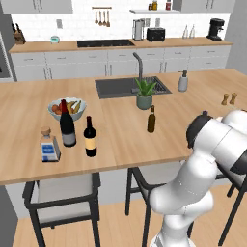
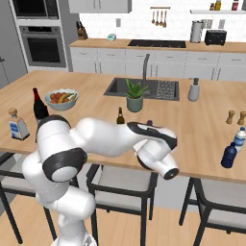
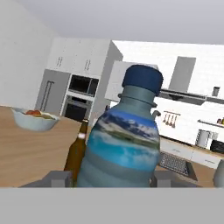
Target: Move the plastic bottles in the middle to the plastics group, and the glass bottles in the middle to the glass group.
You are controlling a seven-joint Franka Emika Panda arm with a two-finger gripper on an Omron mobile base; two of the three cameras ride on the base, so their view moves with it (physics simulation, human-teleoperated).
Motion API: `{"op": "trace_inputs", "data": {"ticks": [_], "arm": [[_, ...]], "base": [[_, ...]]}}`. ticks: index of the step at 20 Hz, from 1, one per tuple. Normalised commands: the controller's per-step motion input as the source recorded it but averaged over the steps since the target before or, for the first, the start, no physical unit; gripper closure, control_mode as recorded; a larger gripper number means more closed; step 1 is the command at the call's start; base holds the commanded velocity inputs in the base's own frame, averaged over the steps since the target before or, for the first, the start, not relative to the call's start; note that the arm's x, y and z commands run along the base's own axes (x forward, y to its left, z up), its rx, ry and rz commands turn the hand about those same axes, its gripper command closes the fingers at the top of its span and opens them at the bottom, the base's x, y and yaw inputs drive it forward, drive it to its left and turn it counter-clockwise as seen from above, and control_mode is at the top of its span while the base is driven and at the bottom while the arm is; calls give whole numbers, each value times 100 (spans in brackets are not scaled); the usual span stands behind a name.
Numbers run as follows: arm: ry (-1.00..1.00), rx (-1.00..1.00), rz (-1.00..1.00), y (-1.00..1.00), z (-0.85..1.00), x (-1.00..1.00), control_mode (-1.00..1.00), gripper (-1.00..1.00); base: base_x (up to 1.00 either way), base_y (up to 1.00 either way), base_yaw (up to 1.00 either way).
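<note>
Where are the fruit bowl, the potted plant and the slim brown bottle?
fruit bowl (image 1: 67, 109), left base view, white rim.
potted plant (image 1: 144, 101), left base view, grey pot.
slim brown bottle (image 1: 151, 120), left base view, body.

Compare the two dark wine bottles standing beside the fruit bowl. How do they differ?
The grey-labelled wine bottle is taller and stands nearer the fruit bowl; the yellow-labelled wine bottle is shorter and stands closer to the counter's front edge. Both are upright, dark, and red-topped.

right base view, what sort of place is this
A rendered home kitchen, most likely. A long wooden island counter carries a dark sink with a grey tap, a black built-in wall oven stands at the back left, and a black toaster sits on the rear counter.
</note>
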Motion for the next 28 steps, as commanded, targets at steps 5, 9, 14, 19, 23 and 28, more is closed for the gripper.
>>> {"op": "trace_inputs", "data": {"ticks": [5,9,14,19,23,28], "arm": [[14,0,-50,-83,1,-10,-100,100],[13,0,-59,-79,-1,-1,-100,100],[6,-8,-58,-69,0,-2,-100,100],[3,-15,-51,-32,-3,-9,-100,100],[0,-15,-42,-25,-34,-17,-100,100],[-1,-16,-26,9,-61,-16,-100,100]], "base": [[0,0,0],[0,0,0],[0,0,0],[0,0,0],[0,0,0],[0,0,0]]}}
